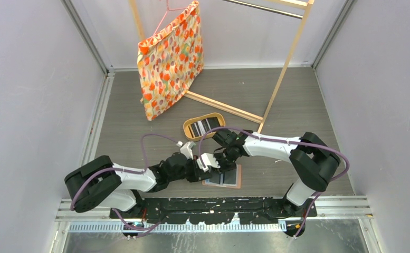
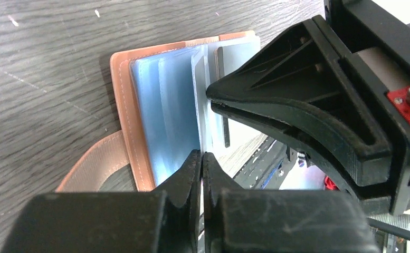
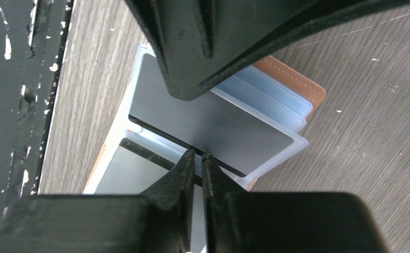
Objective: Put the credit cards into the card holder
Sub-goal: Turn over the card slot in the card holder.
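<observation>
The salmon-tan card holder point(image 1: 230, 179) point(image 2: 122, 105) point(image 3: 293, 79) lies open on the table in front of the arm bases, its light-blue pockets fanned out. My left gripper point(image 1: 210, 175) point(image 2: 202, 154) is shut on the edge of one clear pocket, holding it upright. A grey credit card point(image 3: 208, 124) with a black stripe sits in that pocket. My right gripper point(image 1: 225, 158) point(image 3: 198, 154) stands at the card's striped edge, jaws parted by a narrow slit. Another grey card point(image 3: 129, 176) lies in a lower pocket. More credit cards point(image 1: 202, 126) rest in the oval tray.
The oval wooden tray point(image 1: 188, 128) stands just beyond both grippers. Behind it a flowered bag point(image 1: 171, 58) hangs from a wooden frame point(image 1: 276, 89). The two grippers crowd tip to tip over the card holder. The black base rail point(image 3: 23, 105) runs close beside it.
</observation>
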`<action>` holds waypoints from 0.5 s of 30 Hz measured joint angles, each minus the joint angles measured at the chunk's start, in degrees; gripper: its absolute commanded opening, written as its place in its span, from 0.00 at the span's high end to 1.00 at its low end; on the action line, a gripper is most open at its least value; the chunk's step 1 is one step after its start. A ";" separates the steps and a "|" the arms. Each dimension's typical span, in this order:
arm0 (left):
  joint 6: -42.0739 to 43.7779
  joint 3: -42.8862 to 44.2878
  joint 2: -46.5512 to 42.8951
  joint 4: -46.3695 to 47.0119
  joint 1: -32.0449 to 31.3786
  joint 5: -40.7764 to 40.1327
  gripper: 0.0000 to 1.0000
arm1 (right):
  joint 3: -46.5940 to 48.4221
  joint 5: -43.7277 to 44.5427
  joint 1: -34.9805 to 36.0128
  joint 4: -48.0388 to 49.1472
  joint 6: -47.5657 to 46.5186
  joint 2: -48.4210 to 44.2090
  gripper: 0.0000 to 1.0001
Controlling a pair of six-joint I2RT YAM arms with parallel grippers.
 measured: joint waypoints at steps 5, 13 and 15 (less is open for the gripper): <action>-0.20 0.81 0.72 0.04 0.00 0.07 1.00 | 2.54 -0.76 -0.24 -6.05 -0.09 -1.03 0.67; 0.83 3.04 -3.04 -6.36 0.00 -0.44 0.99 | 6.78 -7.26 -7.23 -19.91 -4.98 -8.52 0.67; 1.62 4.11 -4.76 -8.94 0.00 -0.61 1.00 | 7.74 -9.62 -10.78 -22.91 -5.84 -11.06 0.67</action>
